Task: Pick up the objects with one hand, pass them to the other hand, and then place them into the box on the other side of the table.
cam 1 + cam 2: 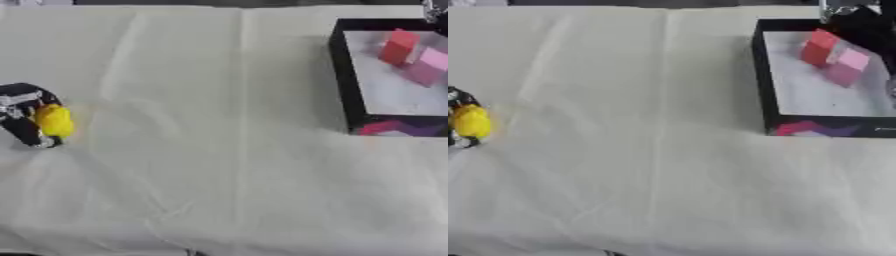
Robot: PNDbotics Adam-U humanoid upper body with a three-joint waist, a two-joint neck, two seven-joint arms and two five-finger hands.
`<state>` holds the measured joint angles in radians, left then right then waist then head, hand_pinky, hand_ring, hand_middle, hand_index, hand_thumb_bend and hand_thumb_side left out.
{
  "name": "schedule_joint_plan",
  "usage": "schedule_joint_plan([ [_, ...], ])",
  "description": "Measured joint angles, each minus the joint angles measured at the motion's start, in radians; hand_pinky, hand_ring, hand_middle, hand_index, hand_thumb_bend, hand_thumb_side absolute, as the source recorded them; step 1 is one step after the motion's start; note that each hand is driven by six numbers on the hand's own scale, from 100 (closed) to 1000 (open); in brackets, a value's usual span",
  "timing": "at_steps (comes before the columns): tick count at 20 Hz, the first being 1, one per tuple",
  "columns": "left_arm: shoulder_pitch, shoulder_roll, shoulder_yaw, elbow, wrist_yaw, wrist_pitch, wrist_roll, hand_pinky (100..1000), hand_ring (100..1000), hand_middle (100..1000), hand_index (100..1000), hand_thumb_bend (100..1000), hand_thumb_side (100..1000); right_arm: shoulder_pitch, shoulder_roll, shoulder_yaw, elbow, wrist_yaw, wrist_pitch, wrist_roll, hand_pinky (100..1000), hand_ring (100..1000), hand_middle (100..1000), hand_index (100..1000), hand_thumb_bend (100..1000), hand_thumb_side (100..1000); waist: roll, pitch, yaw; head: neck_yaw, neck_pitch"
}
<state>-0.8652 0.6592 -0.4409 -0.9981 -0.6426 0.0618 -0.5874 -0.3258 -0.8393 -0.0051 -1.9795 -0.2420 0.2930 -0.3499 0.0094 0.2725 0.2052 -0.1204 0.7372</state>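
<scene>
Left hand (24,114), black w/ silver joints, sits at the table's left edge, fingers curled round a small rounded bright-yellow object (55,121); bumpy, roughly egg-shaped, on the hand's inner side. Well apart, far across the cream cloth-covered table (227,165), stands a black-walled box w/ pale floor (761,75) holding a red block (820,46) and a pink block (848,66), touching. Right hand (859,17) only partly seen above the box; fingers: can't tell.

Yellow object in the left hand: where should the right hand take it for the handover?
Take the yellow object on its exposed right side, coming from the right. The left hand covers its left side, while the rounded right face is bare toward the box.
</scene>
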Motion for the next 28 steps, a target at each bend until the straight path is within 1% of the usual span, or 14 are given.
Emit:
schedule_joint_plan([
  [3, 0.000, 0.001, -0.001, -0.045, 0.028, -0.007, -0.021, 698, 627, 587, 768, 196, 100, 0.000, 0.000, 0.000, 0.000, 0.000, 0.000, 0.000, 983, 943, 914, 1000, 100, 233, 0.000, 0.000, 0.000, -0.002, 0.000],
  [5, 0.000, 0.003, 0.002, -0.090, 0.056, -0.007, -0.036, 700, 626, 592, 768, 184, 100, 0.000, 0.000, 0.000, 0.000, 0.000, 0.000, 0.000, 983, 944, 914, 1000, 100, 231, 0.000, 0.000, 0.000, -0.005, 0.000],
  [9, -0.006, 0.029, 0.017, -0.192, 0.114, 0.007, -0.051, 698, 615, 581, 750, 145, 100, -0.005, 0.000, 0.001, 0.000, -0.001, -0.001, 0.002, 982, 943, 913, 1000, 100, 227, 0.001, -0.001, 0.000, -0.010, 0.000],
  [12, -0.016, 0.040, 0.045, -0.271, 0.134, 0.027, -0.010, 694, 605, 575, 745, 144, 100, -0.016, 0.000, 0.008, 0.000, -0.005, -0.006, 0.012, 980, 943, 913, 1000, 102, 222, 0.001, -0.006, 0.001, -0.016, 0.000],
  [15, -0.024, 0.022, 0.076, -0.339, 0.122, 0.033, 0.075, 691, 597, 570, 737, 136, 100, -0.039, 0.000, 0.024, 0.000, -0.010, -0.012, 0.039, 979, 944, 916, 1000, 115, 238, 0.000, -0.007, 0.001, -0.024, 0.000],
  [17, -0.024, -0.020, 0.096, -0.365, 0.089, 0.031, 0.136, 689, 596, 569, 736, 148, 100, -0.063, 0.000, 0.045, 0.000, -0.018, -0.012, 0.074, 980, 947, 922, 1000, 117, 272, -0.005, -0.007, 0.001, -0.029, -0.001],
  [20, -0.024, -0.096, 0.115, -0.376, 0.015, 0.012, 0.218, 687, 600, 572, 737, 182, 100, -0.110, 0.000, 0.087, 0.000, -0.026, 0.008, 0.151, 981, 948, 932, 1000, 128, 305, -0.010, -0.009, -0.002, -0.037, -0.002],
  [24, -0.024, -0.180, 0.122, -0.367, -0.127, -0.037, 0.315, 684, 603, 575, 743, 249, 100, -0.181, 0.004, 0.150, 0.000, -0.042, 0.059, 0.268, 983, 956, 944, 1000, 133, 373, -0.011, -0.012, -0.008, -0.054, -0.005],
  [26, -0.023, -0.214, 0.126, -0.361, -0.203, -0.066, 0.368, 684, 606, 578, 745, 264, 100, -0.220, 0.017, 0.186, 0.000, -0.050, 0.087, 0.329, 983, 957, 946, 1000, 137, 379, -0.011, -0.012, -0.009, -0.064, -0.005],
  [27, -0.021, -0.229, 0.126, -0.359, -0.239, -0.079, 0.394, 684, 608, 580, 746, 271, 100, -0.239, 0.025, 0.203, 0.000, -0.054, 0.100, 0.356, 983, 959, 946, 1000, 183, 356, -0.011, -0.012, -0.012, -0.068, -0.005],
  [28, -0.020, -0.243, 0.127, -0.356, -0.273, -0.092, 0.419, 684, 608, 580, 747, 274, 100, -0.258, 0.033, 0.219, 0.000, -0.054, 0.114, 0.380, 983, 959, 948, 1000, 145, 377, -0.012, -0.013, -0.014, -0.072, -0.005],
])
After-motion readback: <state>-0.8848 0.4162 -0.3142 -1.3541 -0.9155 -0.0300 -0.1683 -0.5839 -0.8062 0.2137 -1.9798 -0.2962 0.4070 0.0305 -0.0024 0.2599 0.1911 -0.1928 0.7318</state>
